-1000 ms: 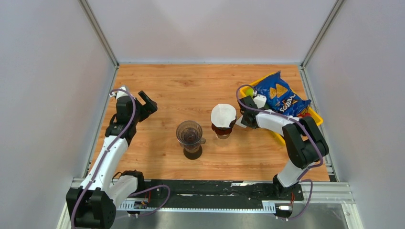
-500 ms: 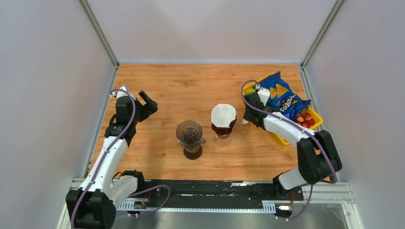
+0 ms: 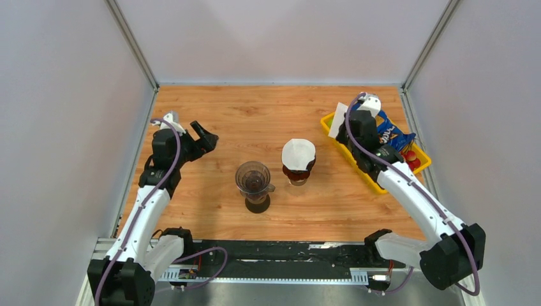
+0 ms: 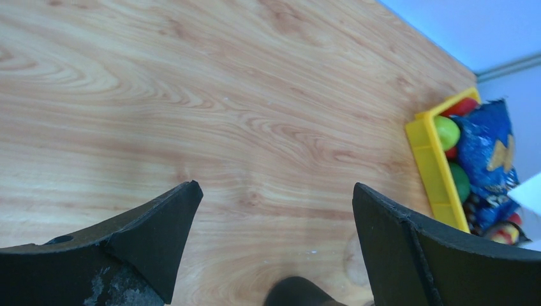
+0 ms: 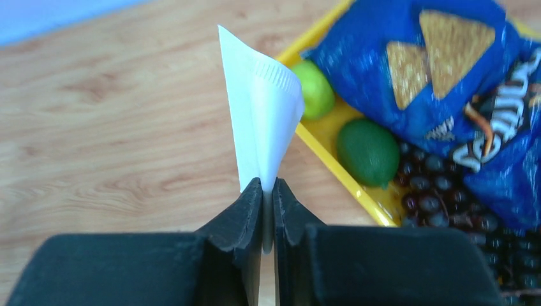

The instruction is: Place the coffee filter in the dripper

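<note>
My right gripper (image 5: 268,188) is shut on the lower corner of a white folded coffee filter (image 5: 261,108), which stands up from its fingertips. From above, that filter (image 3: 336,125) hangs at the far-left corner of the yellow tray, with the right gripper (image 3: 346,129) beside it. The clear dripper (image 3: 254,178), with a small handle, stands mid-table. To its right a brown holder (image 3: 297,173) carries a stack of white filters (image 3: 298,153). My left gripper (image 3: 205,137) is open at the left over bare wood; in its wrist view the left gripper (image 4: 274,188) holds nothing.
A yellow tray (image 3: 355,158) at the back right holds a blue chip bag (image 5: 446,70), limes (image 5: 368,152), dark grapes (image 5: 440,204) and red fruit (image 3: 411,157). Grey walls close in the wooden table (image 3: 255,115) on three sides.
My right arm has pulled back and to the right from the filter stack toward the tray, carrying one filter in its shut jaws. The left gripper shifted slightly right.
</note>
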Controlling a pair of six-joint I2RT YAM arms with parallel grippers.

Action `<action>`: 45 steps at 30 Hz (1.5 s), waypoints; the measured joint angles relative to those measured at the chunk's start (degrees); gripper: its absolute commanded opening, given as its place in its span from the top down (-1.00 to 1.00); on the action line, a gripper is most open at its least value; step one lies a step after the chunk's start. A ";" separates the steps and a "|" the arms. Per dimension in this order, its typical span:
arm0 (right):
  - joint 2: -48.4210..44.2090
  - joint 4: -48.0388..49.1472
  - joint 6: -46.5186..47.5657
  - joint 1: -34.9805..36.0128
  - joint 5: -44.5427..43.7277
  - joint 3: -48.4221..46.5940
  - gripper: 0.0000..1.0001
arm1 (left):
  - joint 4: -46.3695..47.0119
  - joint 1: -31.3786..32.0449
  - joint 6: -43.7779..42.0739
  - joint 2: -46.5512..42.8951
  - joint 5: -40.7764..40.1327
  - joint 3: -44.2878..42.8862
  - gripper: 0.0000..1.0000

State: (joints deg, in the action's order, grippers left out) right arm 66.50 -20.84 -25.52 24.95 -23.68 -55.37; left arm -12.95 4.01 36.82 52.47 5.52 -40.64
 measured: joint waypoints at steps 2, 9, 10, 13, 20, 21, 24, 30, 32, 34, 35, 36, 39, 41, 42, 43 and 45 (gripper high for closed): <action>-0.98 0.26 1.66 0.00 0.96 -2.62 0.76 | 1.31 0.00 -0.15 -0.26 3.34 0.00 -1.00; -1.81 5.77 7.30 -0.02 15.93 -8.72 0.75 | 5.16 -0.02 -0.26 -0.85 13.68 -0.02 -1.00; -1.53 6.21 8.07 0.00 18.99 -9.29 0.75 | 5.57 -0.02 -0.22 -0.94 14.82 -0.07 -1.00; 0.66 7.34 10.10 0.33 28.92 -11.76 0.74 | 7.26 -0.02 0.02 -0.96 18.34 -0.37 -1.00; 8.68 8.57 13.27 4.72 46.64 -17.49 0.73 | 16.68 0.00 3.30 1.11 29.97 -1.42 -1.00; 10.08 8.66 13.81 6.03 48.57 -18.25 0.73 | 18.16 0.07 3.93 1.79 31.52 -1.62 -1.00; 12.94 8.74 15.28 9.49 51.74 -19.76 0.72 | 21.31 0.83 5.60 3.52 35.04 -2.19 -1.00; 16.55 8.72 17.14 13.84 55.52 -21.31 0.73 | 22.12 5.16 5.90 4.31 37.00 -3.98 -1.00; 17.07 8.70 17.35 14.21 56.65 -21.51 0.73 | 22.14 6.45 5.68 4.26 37.27 -4.55 -1.00; 17.18 8.70 17.38 14.25 57.94 -21.53 0.72 | 22.12 7.08 5.35 4.15 37.31 -4.72 -1.00; 17.18 8.70 17.40 14.25 58.58 -21.53 0.73 | 22.10 7.17 5.27 4.13 37.29 -4.72 -1.00; 17.18 8.72 17.44 14.25 59.45 -21.57 0.73 | 22.08 7.26 5.20 4.13 37.27 -4.72 -1.00; 17.29 8.72 17.53 14.29 61.66 -21.66 0.72 | 22.08 7.37 5.18 4.13 37.46 -4.74 -1.00; 17.53 8.72 17.64 14.38 62.79 -21.86 0.72 | 22.18 7.65 5.22 4.15 37.79 -4.74 -1.00; 17.62 8.70 17.70 14.43 63.25 -21.90 0.72 | 22.23 7.78 5.25 4.24 37.99 -4.76 -0.99; 17.66 8.70 17.73 14.43 63.63 -21.94 0.73 | 22.27 7.96 5.31 4.33 38.07 -4.81 -0.97; 17.70 8.66 17.73 14.43 64.28 -21.94 0.72 | 22.73 8.20 5.42 4.68 38.42 -4.85 -0.92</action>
State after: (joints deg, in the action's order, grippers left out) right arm 84.20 -12.19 -7.79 39.38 40.60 -77.32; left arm 9.78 12.21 42.24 57.14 43.94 -45.50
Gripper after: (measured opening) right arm 0.137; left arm 0.989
